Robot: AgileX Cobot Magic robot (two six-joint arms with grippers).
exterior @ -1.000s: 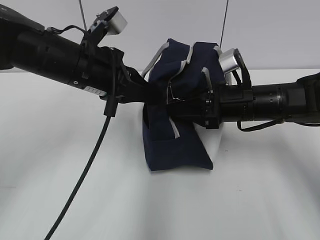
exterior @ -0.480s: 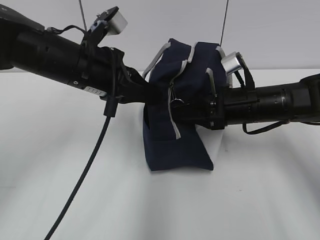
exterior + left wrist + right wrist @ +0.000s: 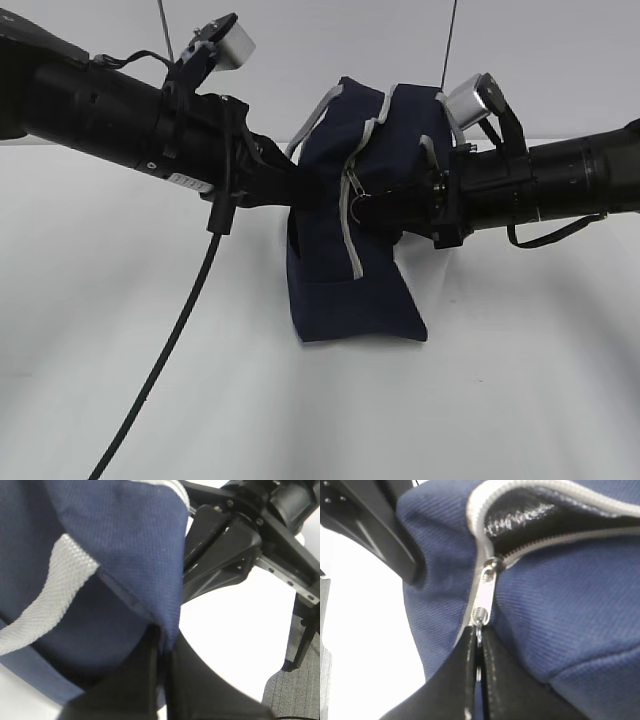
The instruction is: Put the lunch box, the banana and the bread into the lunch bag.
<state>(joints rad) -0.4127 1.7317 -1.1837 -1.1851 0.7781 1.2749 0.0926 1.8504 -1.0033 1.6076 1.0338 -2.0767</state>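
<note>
Exterior view: I am looking at the lunch bag (image 3: 350, 290) standing on the white table (image 3: 500, 400), leaning a little, with both arms reaching to it from either side. The left gripper (image 3: 162, 652) is clamping a fold of the bag's navy fabric; in the left wrist view its jaws are sitting closed on the cloth edge, just beside a grey strap handle (image 3: 45, 610). The right gripper (image 3: 479, 660) is pinching the zipper pull (image 3: 482, 602), its fingers (image 3: 457, 680) pressed together around the lower end of the metal tab. Above the slider the grey zipper (image 3: 520, 492) is gaping, showing a shiny lining (image 3: 520, 520) inside. I am not seeing the lunch box, the banana or the bread in any view.
</note>
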